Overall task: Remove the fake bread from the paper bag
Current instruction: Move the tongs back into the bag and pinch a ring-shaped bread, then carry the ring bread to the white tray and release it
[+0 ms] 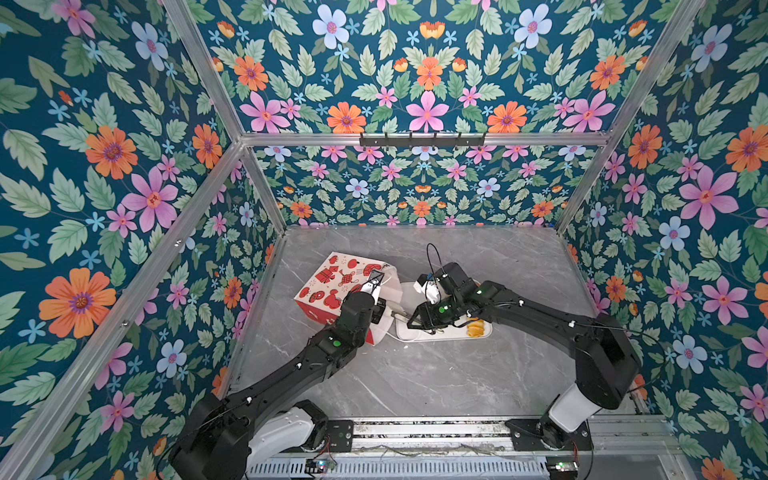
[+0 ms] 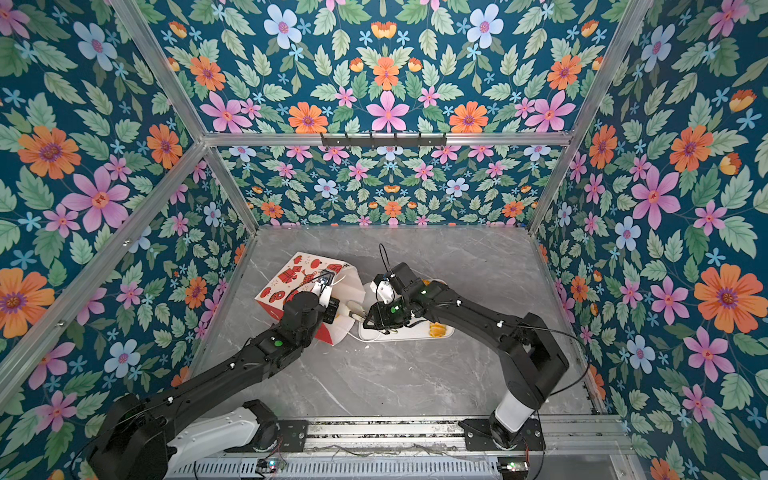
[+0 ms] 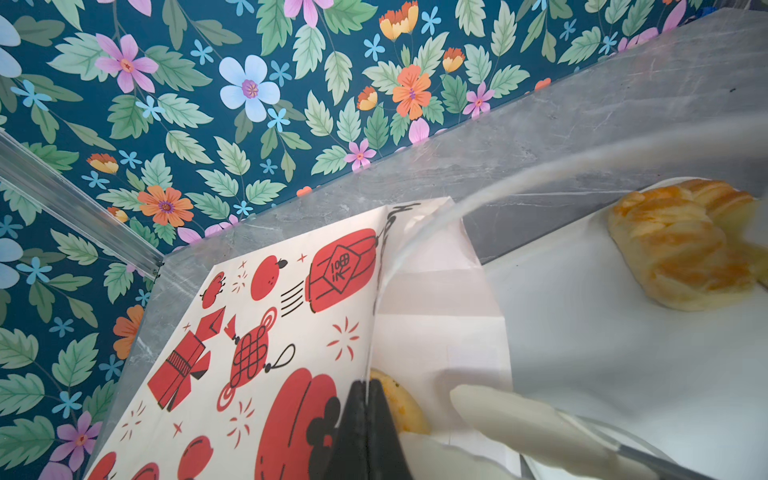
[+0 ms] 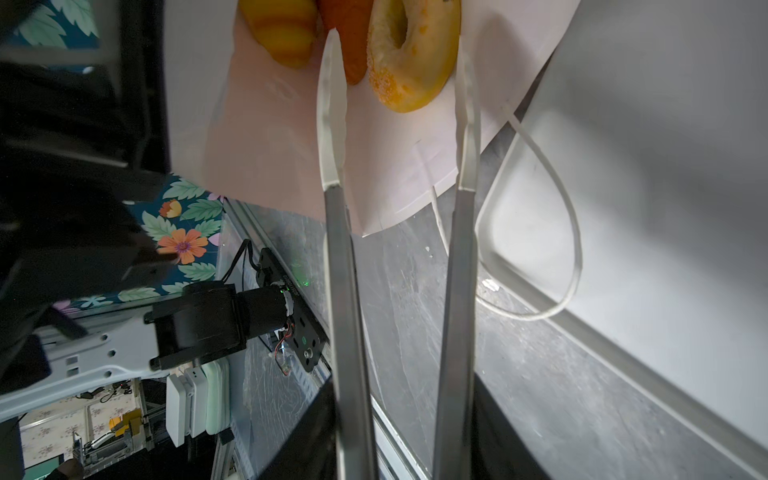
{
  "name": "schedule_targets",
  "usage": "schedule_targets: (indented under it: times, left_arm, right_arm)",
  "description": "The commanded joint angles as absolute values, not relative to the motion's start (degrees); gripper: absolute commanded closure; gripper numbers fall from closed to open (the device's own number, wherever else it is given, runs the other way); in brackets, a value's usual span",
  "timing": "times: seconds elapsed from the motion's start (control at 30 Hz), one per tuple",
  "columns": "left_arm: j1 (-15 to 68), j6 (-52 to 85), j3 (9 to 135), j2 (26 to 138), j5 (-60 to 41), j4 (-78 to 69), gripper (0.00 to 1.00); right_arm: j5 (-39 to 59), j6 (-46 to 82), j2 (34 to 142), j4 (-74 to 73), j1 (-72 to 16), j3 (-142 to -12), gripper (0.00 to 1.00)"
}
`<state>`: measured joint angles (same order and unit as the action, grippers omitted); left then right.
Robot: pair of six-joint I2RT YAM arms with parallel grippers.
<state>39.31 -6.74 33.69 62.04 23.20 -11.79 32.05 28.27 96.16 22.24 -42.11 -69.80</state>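
The red and cream paper bag (image 1: 332, 282) (image 2: 291, 278) lies on its side, mouth toward the white tray. My left gripper (image 1: 375, 277) (image 3: 368, 388) is shut on the mouth's upper edge and holds it up. My right gripper (image 1: 422, 318) (image 4: 399, 440) holds metal tongs (image 4: 340, 291) with pale tips. The tips stand apart inside the bag, either side of a ring bagel (image 4: 411, 54). Beside the bagel lie a croissant (image 4: 282, 33) and a darker orange piece (image 4: 351, 45). In the left wrist view one fake bread (image 3: 401, 405) shows at the bag mouth.
The white tray (image 1: 440, 336) (image 3: 582, 332) sits just right of the bag. It carries a braided loaf (image 3: 681, 245) and another golden piece (image 1: 476, 328). A white cord handle (image 4: 573, 249) loops over the tray rim. Floral walls close in on three sides.
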Motion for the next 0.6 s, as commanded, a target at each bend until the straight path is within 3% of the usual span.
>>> schedule_targets:
  times: [0.0,0.33,0.57]
  left_arm:
    - [39.29,-6.0,33.93,62.04,22.25,-13.98,1.0]
    - [39.29,-6.0,34.23,62.35,20.92,-14.41,1.0]
    - [39.29,-6.03,34.28,62.42,20.83,-14.66,1.0]
  right_arm:
    - [33.03,27.59,99.23,20.4,-42.1,-71.56,0.56]
    - [33.48,27.84,106.39,21.23,-42.18,-76.44,0.57]
    - [33.32,27.8,107.03,21.68,-42.25,-76.99,0.72]
